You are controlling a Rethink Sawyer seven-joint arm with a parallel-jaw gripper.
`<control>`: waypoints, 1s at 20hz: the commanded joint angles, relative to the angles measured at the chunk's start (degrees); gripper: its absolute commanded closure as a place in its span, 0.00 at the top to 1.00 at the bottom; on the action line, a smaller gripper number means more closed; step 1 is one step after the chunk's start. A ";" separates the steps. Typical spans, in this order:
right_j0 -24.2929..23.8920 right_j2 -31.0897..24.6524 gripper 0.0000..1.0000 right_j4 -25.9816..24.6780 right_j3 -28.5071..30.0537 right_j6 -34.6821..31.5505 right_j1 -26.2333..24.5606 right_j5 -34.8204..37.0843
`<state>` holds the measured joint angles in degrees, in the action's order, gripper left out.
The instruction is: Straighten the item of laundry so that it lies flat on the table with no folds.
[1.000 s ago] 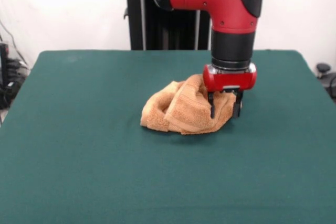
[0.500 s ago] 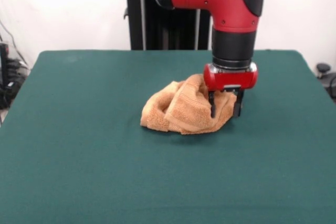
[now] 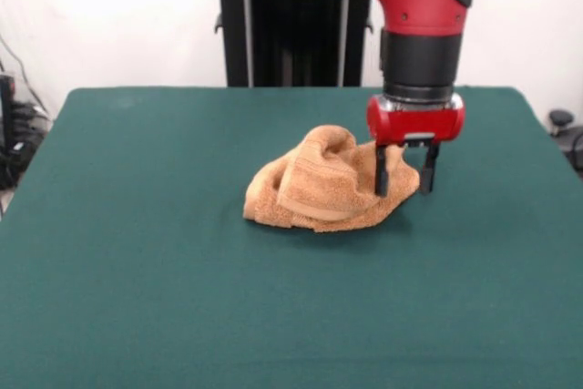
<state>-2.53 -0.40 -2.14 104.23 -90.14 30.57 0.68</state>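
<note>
Jaws spread: gripper (image 3: pixel 404 173) has two black fingers apart, one finger (image 3: pixel 381 173) in front of the towel's edge, the other just off the cloth over bare felt. Can't tell if the inner finger is actually pinching fabric or only touching it.

No readable writing or labels anywhere.

Orange-tan terry towel (image 3: pixel 323 190) sits bunched near the middle of the green table (image 3: pixel 137 271), folded over itself, smoother woven band showing along the front fold. Its end nearest the gripper is humped up.

Versus 0.5 s ago: gripper has shifted away from the towel's centre and risen slightly; the towel end by the gripper has been dragged along and lifted, the hump is taller, the far end hasn't moved.
</note>
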 commanded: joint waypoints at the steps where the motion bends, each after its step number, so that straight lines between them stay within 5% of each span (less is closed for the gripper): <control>1: 1.47 -3.39 1.00 2.19 7.16 -11.71 3.01 7.04; 20: 1.98 -2.07 1.00 0.54 6.74 -10.58 -3.19 2.30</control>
<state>-2.39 -0.35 -2.13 107.95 -90.14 32.89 0.67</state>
